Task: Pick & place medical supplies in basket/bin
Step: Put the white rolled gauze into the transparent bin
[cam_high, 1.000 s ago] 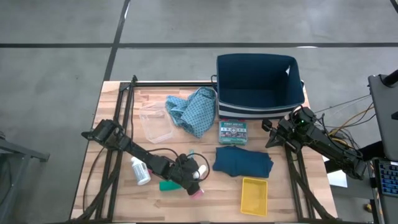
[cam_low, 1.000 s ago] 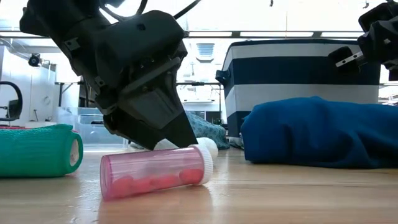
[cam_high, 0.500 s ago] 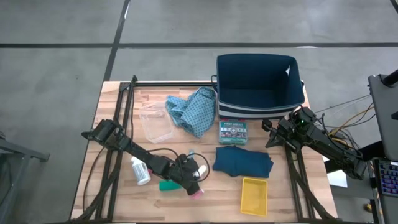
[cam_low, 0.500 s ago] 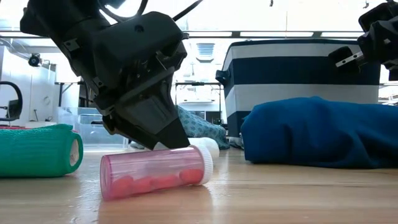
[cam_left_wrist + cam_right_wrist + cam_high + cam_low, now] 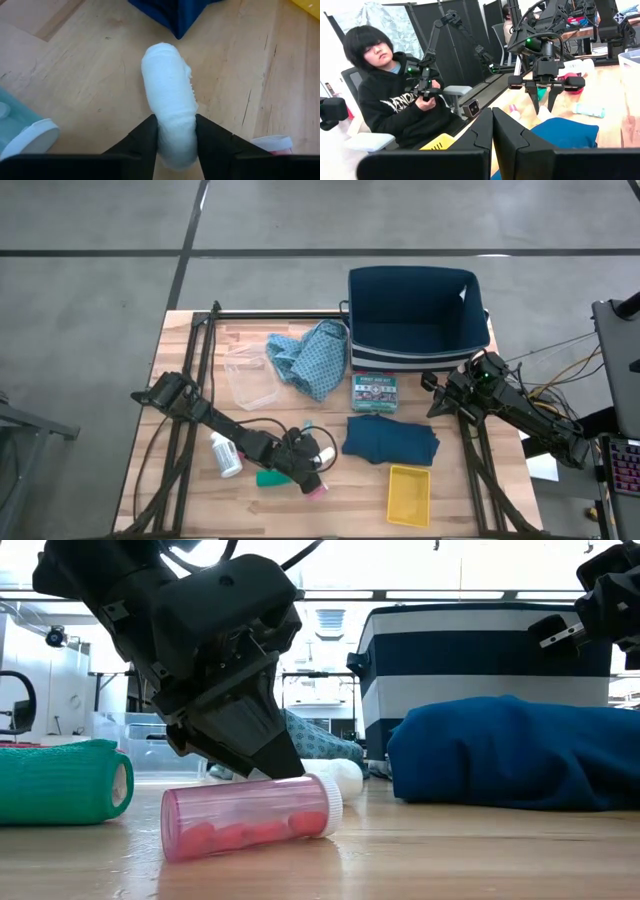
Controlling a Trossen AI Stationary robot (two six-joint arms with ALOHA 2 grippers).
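From above, the left gripper (image 5: 313,457) sits low near the table's front edge, its catch partly hidden; the right gripper (image 5: 436,395), pressed together, waits beside the basket (image 5: 417,315). The left wrist view shows its fingers (image 5: 145,140) pinching the white cylinder (image 5: 170,112). Low down, a pink vial (image 5: 245,818) lies just in front.

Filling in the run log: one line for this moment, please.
left gripper: closed on white roll on table | right gripper: shut, waiting beside bin
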